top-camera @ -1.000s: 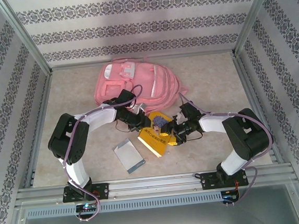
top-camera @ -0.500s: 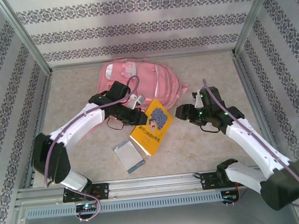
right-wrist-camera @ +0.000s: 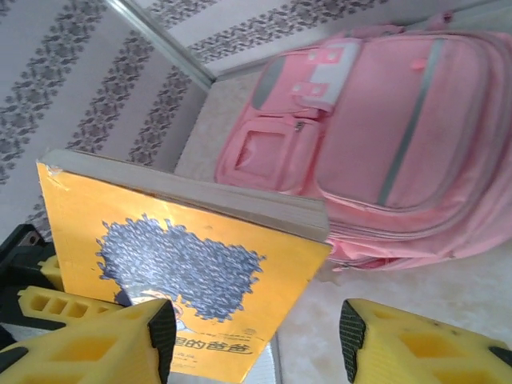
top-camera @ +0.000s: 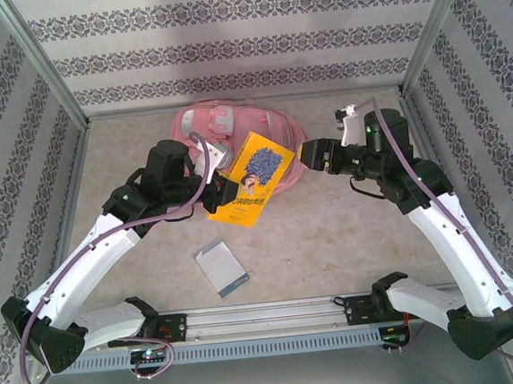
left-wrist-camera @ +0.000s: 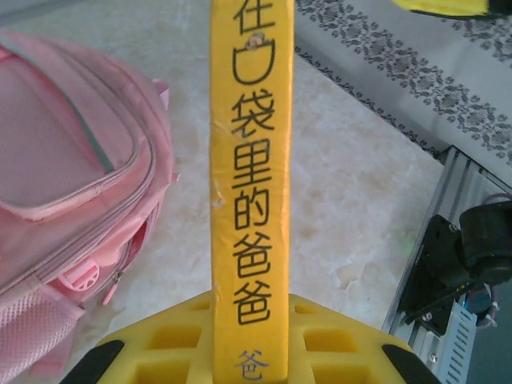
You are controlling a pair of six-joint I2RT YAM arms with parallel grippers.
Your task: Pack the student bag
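Nearest, at the lower centre of the top view, a small grey booklet [top-camera: 221, 267] lies flat on the tabletop [top-camera: 350, 238], untouched. Above it, left of centre, the left fingers [top-camera: 221, 191] are closed tight on the lower end of a yellow book [top-camera: 248, 175]. They pinch it at the spine and hold it lifted clear of the tabletop, cover facing up. Right of centre, the right fingers [top-camera: 315, 160] stand apart with nothing between them, just beside the book's right edge.

Farthest, at the upper centre near the back wall, the student bag [top-camera: 268, 119] lies flat with its front patch up, partly hidden behind the book. Its pockets look zipped, though I cannot tell whether the main compartment is open.

By my reading the packing has barely begun. One book is in hand beside the bag, nothing is seen inside it, and the booklet is yet to be picked up.
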